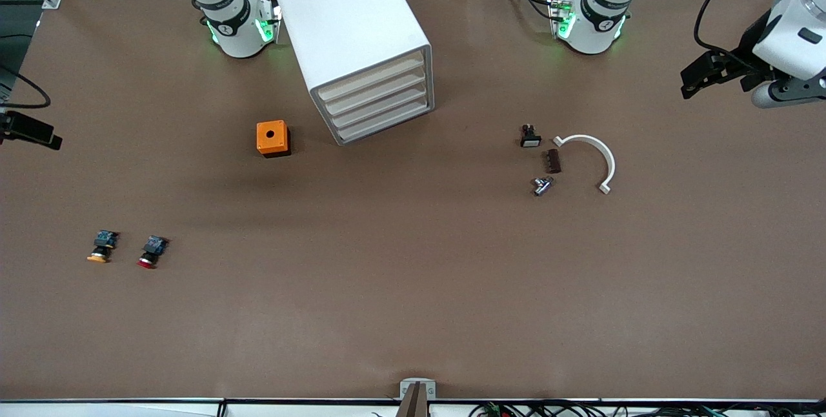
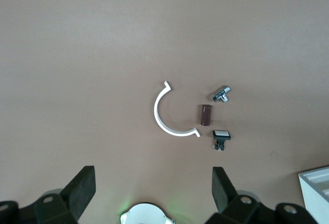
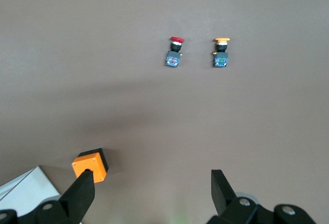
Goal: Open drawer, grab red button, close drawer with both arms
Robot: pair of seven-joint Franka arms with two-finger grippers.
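Note:
The white cabinet [image 1: 352, 23] stands between the two arm bases, and its uppermost drawer [image 1: 373, 77] is shut like the three below it. The red-capped button [image 1: 150, 252] [image 3: 175, 52] lies on the table toward the right arm's end, near the front camera, next to a like button with an orange cap [image 1: 102, 247] [image 3: 222, 52]. My right gripper [image 1: 29, 130] [image 3: 153, 190] hangs open and empty high over that end of the table. My left gripper [image 1: 716, 75] [image 2: 153, 188] hangs open and empty high over the left arm's end.
An orange cube with a hole [image 1: 272, 137] [image 3: 90, 164] sits beside the cabinet. Toward the left arm's end lie a white curved clip [image 1: 590, 159] [image 2: 167, 116], a brown block [image 1: 554, 161], a metal fitting [image 1: 541, 186] and a small black switch [image 1: 530, 137].

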